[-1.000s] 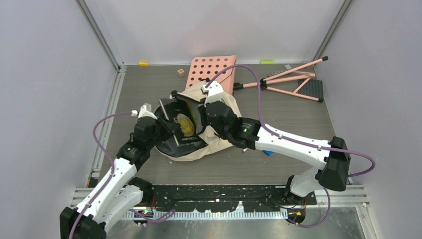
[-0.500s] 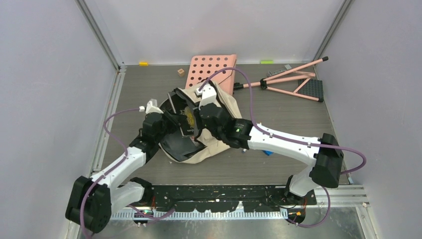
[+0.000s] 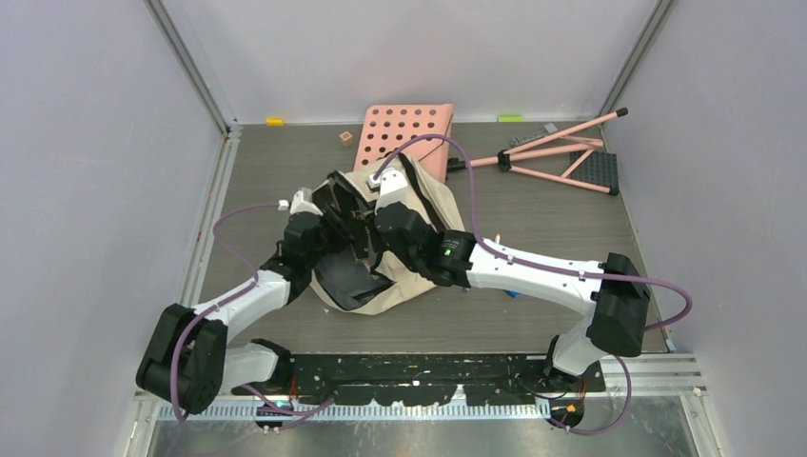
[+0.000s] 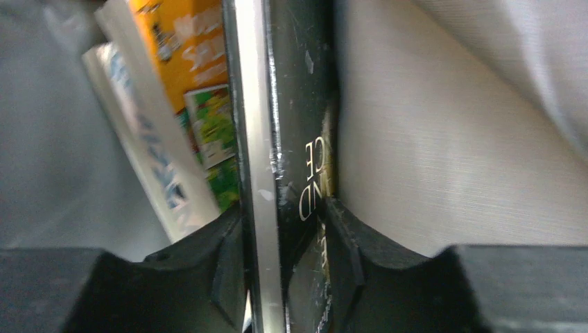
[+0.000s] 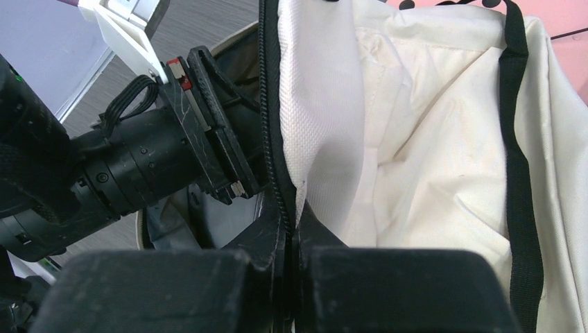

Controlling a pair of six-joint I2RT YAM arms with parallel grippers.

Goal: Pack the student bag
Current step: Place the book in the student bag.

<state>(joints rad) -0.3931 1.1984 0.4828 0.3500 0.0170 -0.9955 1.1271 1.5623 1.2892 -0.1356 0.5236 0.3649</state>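
Observation:
The cream student bag with black straps lies at the table's middle, its mouth open toward the left. My left gripper is inside the mouth, opening around a black book with gold lettering, edge-on against the grey lining. An orange and white book stands inside the bag beside it. My right gripper is shut on the bag's black zipper rim and holds it up; the cream fabric spreads to its right. The left gripper's body shows in the right wrist view.
A pink perforated board lies just behind the bag. A pink folding stand lies at the back right. A small wooden cube, a yellow piece and a green piece sit by the back wall. A blue object peeks from under the right arm.
My left gripper has moved forward and right, carrying the black book further into the bag's mouth. My right gripper has shifted slightly left, still holding the rim.

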